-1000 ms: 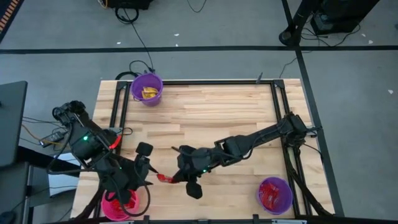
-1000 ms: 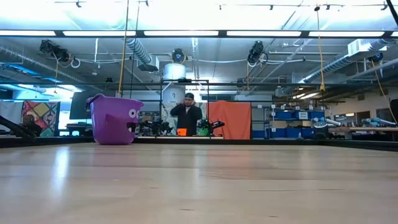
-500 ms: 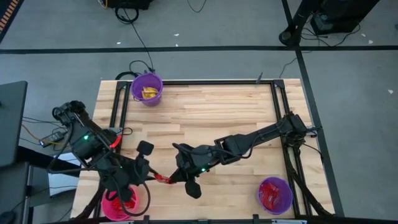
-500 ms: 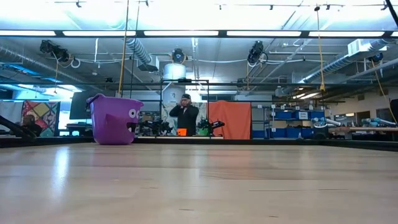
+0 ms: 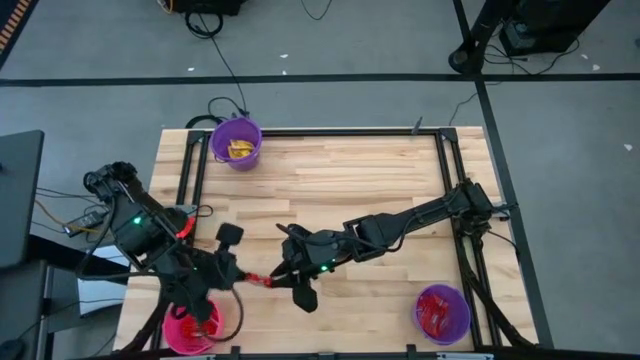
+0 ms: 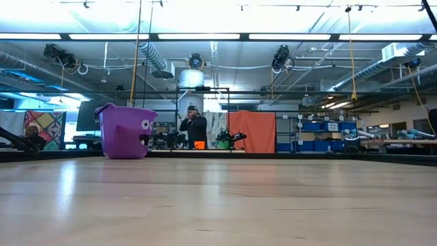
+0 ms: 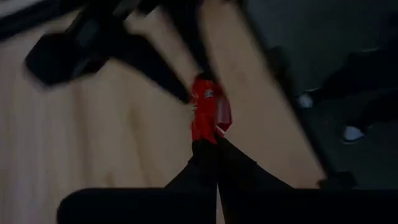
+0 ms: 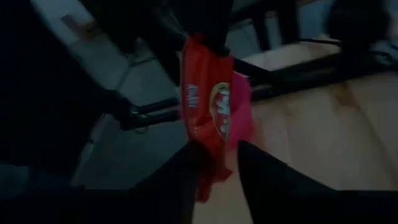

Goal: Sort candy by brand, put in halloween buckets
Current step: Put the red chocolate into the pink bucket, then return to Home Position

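High view: the left hand (image 5: 243,277) and right hand (image 5: 278,277) meet over the desk (image 5: 330,180), a red bar (image 5: 262,281) between them; it could drop if the right lets go early. The pink bucket (image 5: 183,335) is half hidden.

Low view: only a purple bucket (image 6: 125,131) shows.

Left wrist view: fingers pinched shut on the red bar (image 7: 208,116).

Right wrist view: fingers parted around the red bar (image 8: 208,106); contact unclear.
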